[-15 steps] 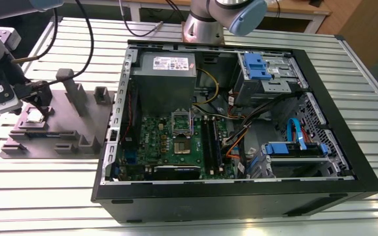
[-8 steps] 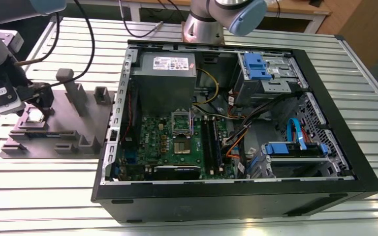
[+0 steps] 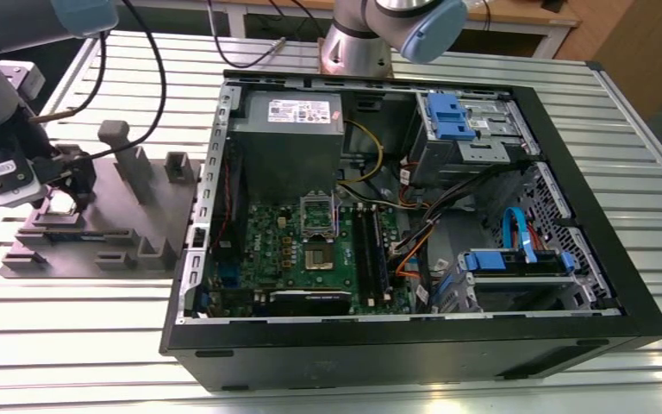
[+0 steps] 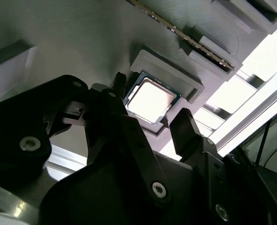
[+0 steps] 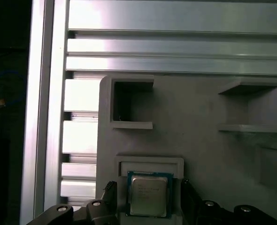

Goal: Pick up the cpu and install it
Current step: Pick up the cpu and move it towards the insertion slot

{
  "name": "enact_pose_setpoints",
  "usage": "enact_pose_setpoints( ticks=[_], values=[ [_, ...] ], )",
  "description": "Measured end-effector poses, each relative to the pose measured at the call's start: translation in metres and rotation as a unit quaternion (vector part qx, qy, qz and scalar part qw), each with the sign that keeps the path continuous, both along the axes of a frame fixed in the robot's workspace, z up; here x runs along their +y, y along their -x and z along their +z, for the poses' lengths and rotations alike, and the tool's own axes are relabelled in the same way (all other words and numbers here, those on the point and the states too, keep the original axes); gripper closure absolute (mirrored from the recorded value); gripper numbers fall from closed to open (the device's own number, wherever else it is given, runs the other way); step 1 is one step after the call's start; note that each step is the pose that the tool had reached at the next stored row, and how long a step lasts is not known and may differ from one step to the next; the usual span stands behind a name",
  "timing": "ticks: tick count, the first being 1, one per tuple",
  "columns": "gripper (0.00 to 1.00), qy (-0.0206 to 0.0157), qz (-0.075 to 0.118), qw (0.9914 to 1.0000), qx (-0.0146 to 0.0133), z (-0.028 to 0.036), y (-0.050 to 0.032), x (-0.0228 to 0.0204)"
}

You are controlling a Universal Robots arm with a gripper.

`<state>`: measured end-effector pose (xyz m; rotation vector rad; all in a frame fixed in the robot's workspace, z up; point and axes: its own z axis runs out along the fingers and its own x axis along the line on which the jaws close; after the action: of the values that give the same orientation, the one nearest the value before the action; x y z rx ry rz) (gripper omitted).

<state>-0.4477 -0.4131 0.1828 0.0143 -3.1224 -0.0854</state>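
Shiny metal-topped cpu (image 4: 150,101), matt grey plastic fixture (image 5: 199,108), brushed aluminium table (image 5: 176,47), matt black tool (image 3: 66,197)

The cpu (image 5: 149,195) flat in a grey fixture (image 5: 199,140) pocket, between spread fingers of the end effector (image 5: 148,191)

High exterior view looks steeply down on the open case (image 3: 423,345) and slatted counter (image 3: 78,345), with the holder (image 3: 135,224) at the exterior view's left. Both wrist views sit close above that holder, looking past the jaws; they share the cpu (image 4: 150,101) (image 5: 149,194) in its pocket, the first square-on, the second at a slant
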Motion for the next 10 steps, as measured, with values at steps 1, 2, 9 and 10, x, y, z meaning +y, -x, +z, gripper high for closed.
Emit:
enact_pose_setpoints(
  ticks=[1,2,9,10],
  values=[
    [0.35,0.0018,0.0,1.0,0.0,-0.0006,0.0,0.0],
    [0.35,0.0026,0.0,1.0,-0.0001,-0.0012,-0.0001,-0.0001],
    [0.37,0.0028,0.0,1.0,-0.0001,-0.002,-0.0001,-0.0001],
    [0.44,0.0028,0.0,1.0,-0.0001,-0.002,0.0,-0.0001]
  ],
)
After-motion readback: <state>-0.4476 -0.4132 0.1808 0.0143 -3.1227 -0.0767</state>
